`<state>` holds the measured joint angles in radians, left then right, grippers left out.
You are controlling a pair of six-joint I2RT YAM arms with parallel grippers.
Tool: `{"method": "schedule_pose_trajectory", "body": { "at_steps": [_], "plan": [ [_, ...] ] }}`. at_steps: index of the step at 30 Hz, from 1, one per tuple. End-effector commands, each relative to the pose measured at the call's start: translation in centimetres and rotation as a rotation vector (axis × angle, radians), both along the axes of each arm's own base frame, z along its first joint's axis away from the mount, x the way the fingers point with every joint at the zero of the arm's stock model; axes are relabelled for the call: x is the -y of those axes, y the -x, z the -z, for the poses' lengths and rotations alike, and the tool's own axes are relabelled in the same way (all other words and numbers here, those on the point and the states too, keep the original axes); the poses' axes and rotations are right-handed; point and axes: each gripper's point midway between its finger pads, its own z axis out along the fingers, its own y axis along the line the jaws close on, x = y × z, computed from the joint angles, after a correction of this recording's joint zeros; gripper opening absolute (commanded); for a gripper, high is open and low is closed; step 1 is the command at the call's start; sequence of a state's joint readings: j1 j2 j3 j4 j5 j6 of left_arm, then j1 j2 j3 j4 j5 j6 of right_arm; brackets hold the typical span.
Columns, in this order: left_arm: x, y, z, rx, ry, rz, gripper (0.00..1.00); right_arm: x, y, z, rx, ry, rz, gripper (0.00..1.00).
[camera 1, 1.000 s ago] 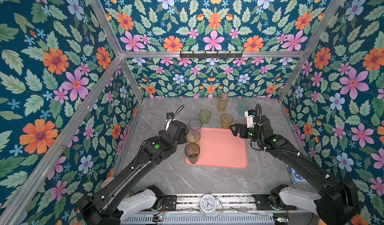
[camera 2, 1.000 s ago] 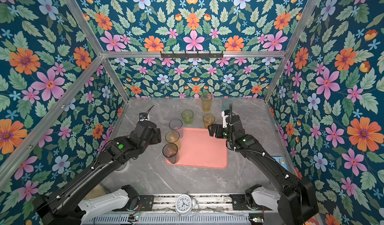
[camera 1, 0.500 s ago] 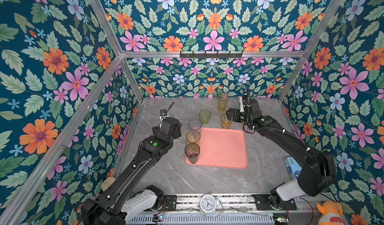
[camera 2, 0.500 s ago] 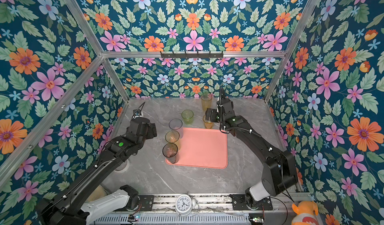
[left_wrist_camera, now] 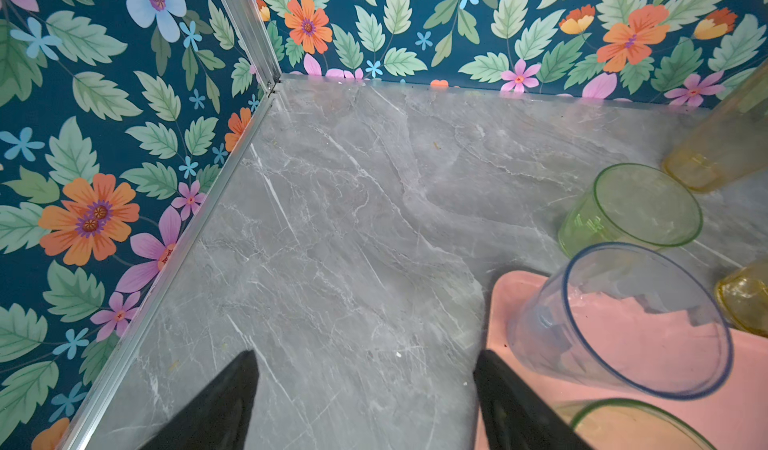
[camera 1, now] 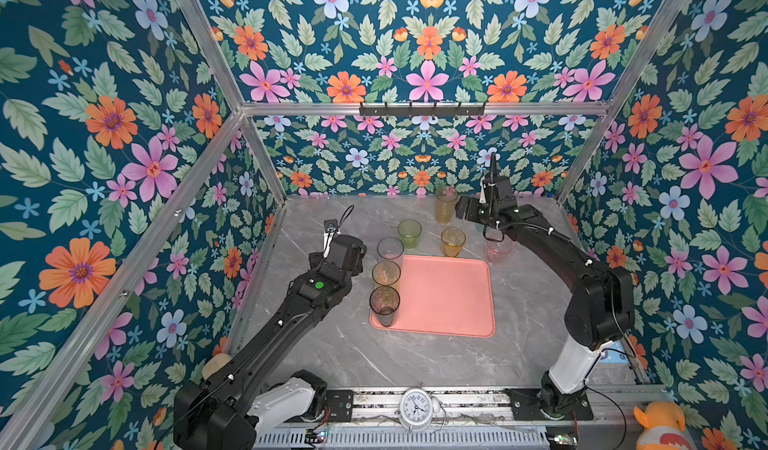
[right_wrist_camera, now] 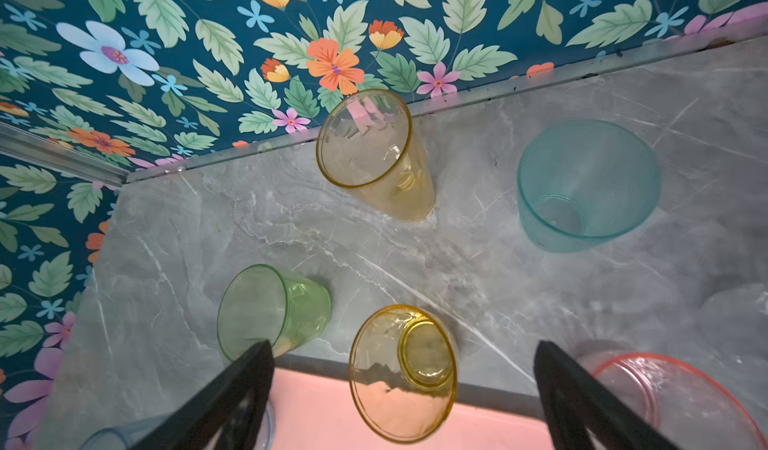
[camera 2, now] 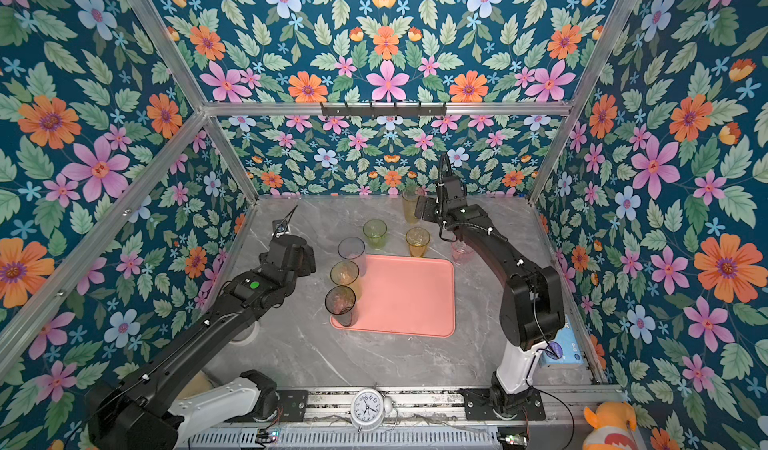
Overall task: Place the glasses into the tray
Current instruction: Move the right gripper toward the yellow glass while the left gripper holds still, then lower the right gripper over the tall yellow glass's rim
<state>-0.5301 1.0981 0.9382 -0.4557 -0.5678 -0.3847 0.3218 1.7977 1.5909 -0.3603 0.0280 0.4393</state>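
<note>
We log left gripper (left_wrist_camera: 365,354) spread, empty, over table (camera 1: 415,364) beside tray (camera 1: 449,298); farther, right gripper (right_wrist_camera: 403,344) wide, empty, raised above the far glasses. Tray: grey (camera 1: 384,302), amber (camera 1: 386,273), blue (camera 1: 390,248) along its left edge; green (camera 1: 409,233), short amber (camera 1: 453,242), pink (camera 1: 498,250), tall amber (camera 1: 446,206), teal (right_wrist_camera: 588,186) on table beyond.

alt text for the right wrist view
The open right tool hovers over a short amber glass beside the pink tray. A green glass, tall amber glass, teal glass and pink glass stand on grey marble.
</note>
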Motion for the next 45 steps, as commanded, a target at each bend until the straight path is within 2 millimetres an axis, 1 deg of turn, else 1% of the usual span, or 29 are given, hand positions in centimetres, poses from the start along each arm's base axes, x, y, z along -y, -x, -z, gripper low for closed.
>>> {"method": "schedule_pose_trajectory", "body": {
  "at_steps": [1, 8, 16, 29, 33, 36, 40, 45],
  "plan": [
    [-0.5, -0.4, -0.5, 0.031, -0.030, -0.027, 0.84, -0.1, -1.0, -0.3, -0.004, -0.034, -0.001, 0.99],
    [-0.4, -0.4, -0.3, 0.018, -0.029, -0.026, 0.83, -0.2, -4.0, -1.3, 0.031, -0.028, -0.010, 0.98],
    [-0.6, -0.2, 0.0, 0.013, -0.027, -0.035, 0.83, -0.6, -6.6, -1.3, 0.027, 0.003, -0.013, 0.96],
    [-0.8, -0.1, 1.0, -0.005, -0.036, -0.045, 0.82, -0.9, -9.6, 0.8, -0.009, 0.053, -0.007, 0.92],
    [-0.9, -0.1, 1.2, -0.013, -0.047, -0.047, 0.82, -1.1, -10.0, 1.1, -0.005, 0.049, -0.006, 0.88],
    [-1.3, 0.2, 1.4, -0.019, -0.057, -0.068, 0.82, -1.4, -10.3, 1.3, 0.009, 0.037, -0.015, 0.87],
    [-1.4, 0.5, 1.8, -0.014, -0.044, -0.071, 0.82, -1.6, -10.8, 2.1, -0.005, 0.042, -0.018, 0.85],
    [-1.0, 0.5, 1.4, -0.006, -0.001, -0.058, 0.82, -1.6, -11.2, 3.5, -0.032, 0.051, -0.015, 0.84]
  ]
}}
